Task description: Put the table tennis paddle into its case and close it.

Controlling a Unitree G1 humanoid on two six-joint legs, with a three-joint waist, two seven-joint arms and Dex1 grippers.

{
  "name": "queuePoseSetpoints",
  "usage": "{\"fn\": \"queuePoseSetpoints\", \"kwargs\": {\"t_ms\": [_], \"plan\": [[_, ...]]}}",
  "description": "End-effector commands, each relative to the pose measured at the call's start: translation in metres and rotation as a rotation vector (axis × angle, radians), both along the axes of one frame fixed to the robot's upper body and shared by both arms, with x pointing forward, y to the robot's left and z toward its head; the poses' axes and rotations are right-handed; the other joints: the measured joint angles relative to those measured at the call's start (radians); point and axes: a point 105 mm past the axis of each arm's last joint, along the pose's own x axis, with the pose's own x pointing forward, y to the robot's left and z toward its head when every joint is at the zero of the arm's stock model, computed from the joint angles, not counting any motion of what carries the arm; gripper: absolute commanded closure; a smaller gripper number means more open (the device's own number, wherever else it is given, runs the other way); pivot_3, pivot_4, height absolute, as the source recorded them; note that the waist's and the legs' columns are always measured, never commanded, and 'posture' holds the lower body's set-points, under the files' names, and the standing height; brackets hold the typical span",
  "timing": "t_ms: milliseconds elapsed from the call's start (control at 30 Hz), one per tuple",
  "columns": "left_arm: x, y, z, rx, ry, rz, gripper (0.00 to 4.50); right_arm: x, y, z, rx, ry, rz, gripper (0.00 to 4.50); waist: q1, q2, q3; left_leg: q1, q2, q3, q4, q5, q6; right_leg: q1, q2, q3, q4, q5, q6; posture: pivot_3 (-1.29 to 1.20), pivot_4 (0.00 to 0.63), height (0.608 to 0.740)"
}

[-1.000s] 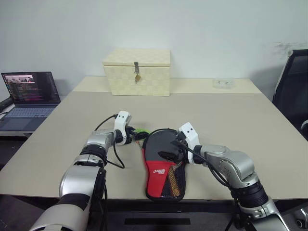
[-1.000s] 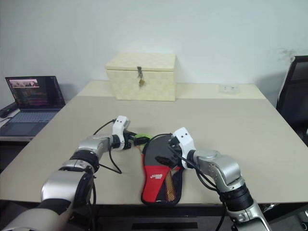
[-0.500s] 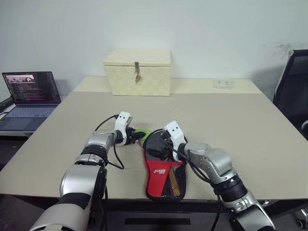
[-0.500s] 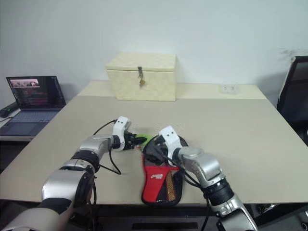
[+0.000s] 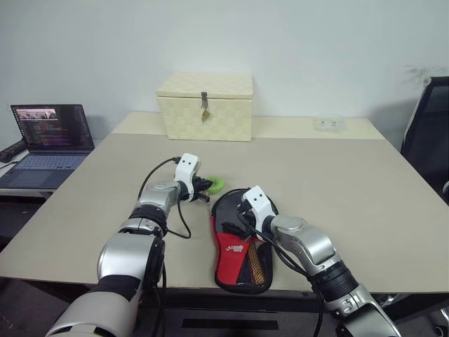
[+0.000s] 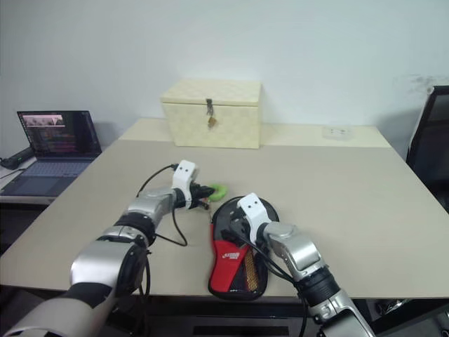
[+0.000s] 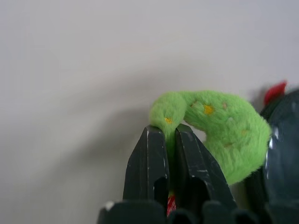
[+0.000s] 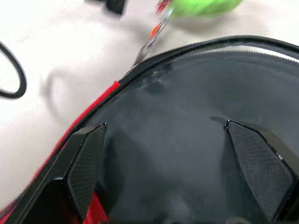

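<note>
Where it gaped before, the left gripper (image 7: 169, 140) now pinches the green pull (image 7: 219, 123) — right gripper (image 8: 180, 163) wide over the case (image 5: 242, 246).

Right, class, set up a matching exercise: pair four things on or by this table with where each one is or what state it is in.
Things:
1. green pull
2. case
3. cream box
4. laptop

Places or states:
A. at the table's far edge, latched
B. pinched between the left gripper's fingers
C. off the table, screen lit
D. flat at the near edge

Pairs: 1-B, 2-D, 3-A, 4-C
</note>
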Motion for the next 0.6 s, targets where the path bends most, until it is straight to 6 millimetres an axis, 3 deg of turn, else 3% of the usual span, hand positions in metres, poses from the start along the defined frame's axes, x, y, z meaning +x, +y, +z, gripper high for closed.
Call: {"fn": "queuePoseSetpoints", "kwargs": {"t_ms": [33, 333, 600], "plan": [[0.011, -0.017, 0.037, 0.118, -0.164, 0.014, 4.49, -0.01, -0.012, -0.039, -0.077, 0.133, -0.016, 0.0, 0.002, 0.0, -0.001, 0.0, 0.0, 0.0, 0.0, 0.0, 0.0, 0.0, 0.0, 0.0, 0.0, 0.0, 0.0, 0.0, 0.15, 0.74], [0.016, -0.065, 0.05, 0.333, -0.316, -0.019, 4.49, -0.032, -0.021, -0.065, -0.16, 0.196, 0.023, 0.0, 0.005, -0.003, -0.003, 0.0, -0.001, 0.0, 0.0, 0.0, 0.0, 0.001, 0.001, 0.0, 0.0, 0.0, 0.0, 0.0, 0.15, 0.74], [0.013, -0.098, 0.065, 0.606, -0.503, -0.102, 4.49, -0.038, -0.034, -0.074, -0.196, 0.212, 0.014, 0.0, 0.006, -0.004, -0.007, 0.001, -0.002, 0.0, 0.0, 0.0, 0.0, 0.002, 0.001, 0.0, 0.0, -0.002, 0.004, 0.0, 0.15, 0.74]]}}
